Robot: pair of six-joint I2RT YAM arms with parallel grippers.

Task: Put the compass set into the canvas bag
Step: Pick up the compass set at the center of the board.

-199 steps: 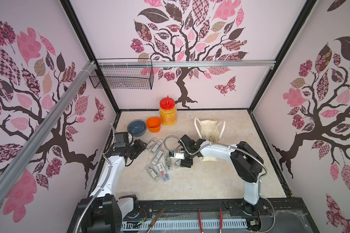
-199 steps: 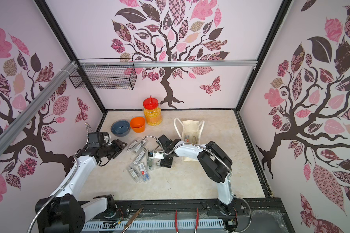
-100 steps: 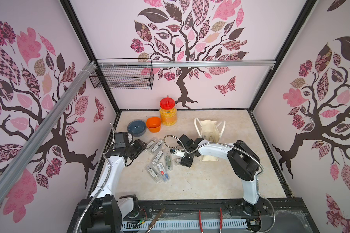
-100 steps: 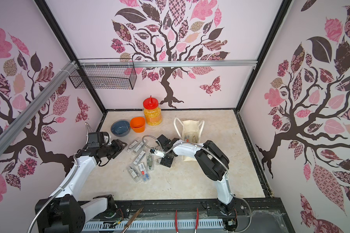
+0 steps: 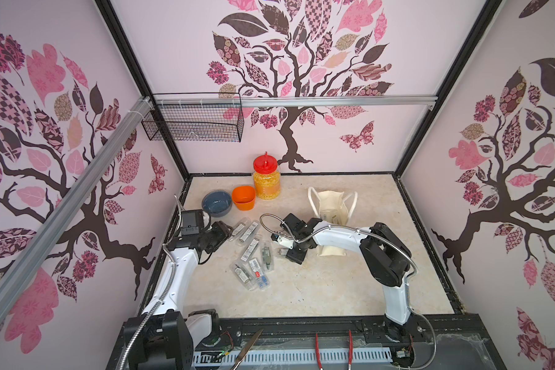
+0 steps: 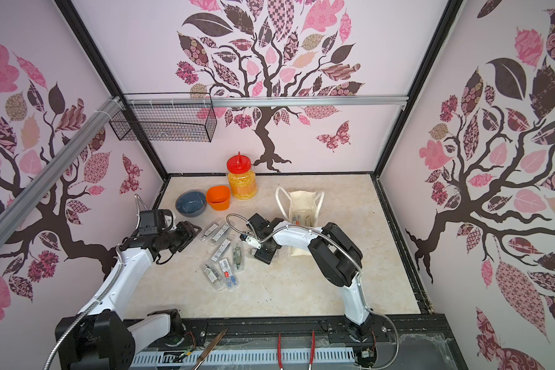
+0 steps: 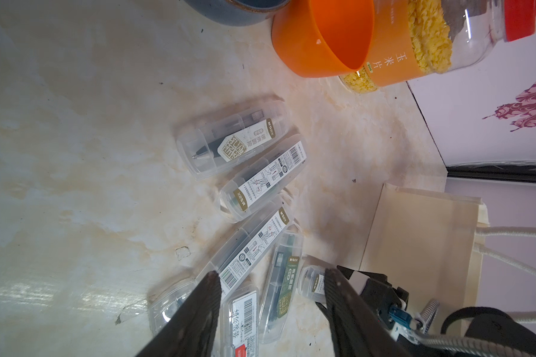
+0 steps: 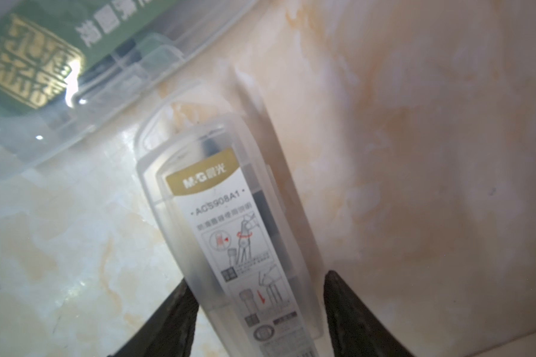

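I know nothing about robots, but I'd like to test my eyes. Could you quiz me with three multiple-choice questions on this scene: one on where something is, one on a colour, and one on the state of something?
1. The orange cup stands:
A) between the blue-grey bowl and the jar of yellow flakes
B) on top of that jar
C) lying on its side, far from both

2. The jar's lid is:
A) green
B) blue
C) red

3. The left hand is:
A) shut tight
B) open, holding nothing
C) clamped on the cup

Answers:
1 A: in both top views the bowl is on one side of the cup and the jar on the other.
2 C: the lid is bright red.
3 B: the left wrist view shows its fingers spread apart, gripping nothing.
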